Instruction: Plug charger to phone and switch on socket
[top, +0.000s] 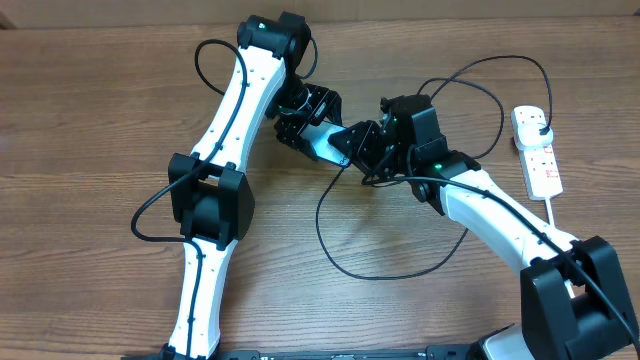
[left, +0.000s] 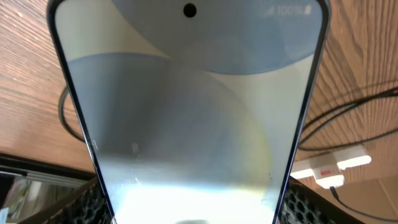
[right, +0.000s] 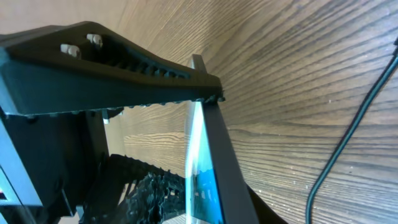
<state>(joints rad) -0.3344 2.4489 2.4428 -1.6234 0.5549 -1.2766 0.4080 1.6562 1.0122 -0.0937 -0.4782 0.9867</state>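
Gripping the phone (top: 322, 146) across its width with the left gripper (top: 305, 128), pressing both pads (left: 308, 205) against its long edges below the lit screen. Holding it over the middle of the tabletop (top: 100, 100), somewhat toward the far edge. Meeting the phone's other end with the right gripper (top: 356, 148), touching one corner with the ridged pad of the upper finger (right: 124, 68). Impossible to tell whether clamped on it or only set around it. Lying along the right edge of the tabletop, well apart from the phone: the socket (top: 538, 152), with the charger (top: 541, 123) seated by its white plug in the far end. Trailing from there in thin black loops toward the right arm and over the near half of the tabletop. Unable to make out the connector tip.
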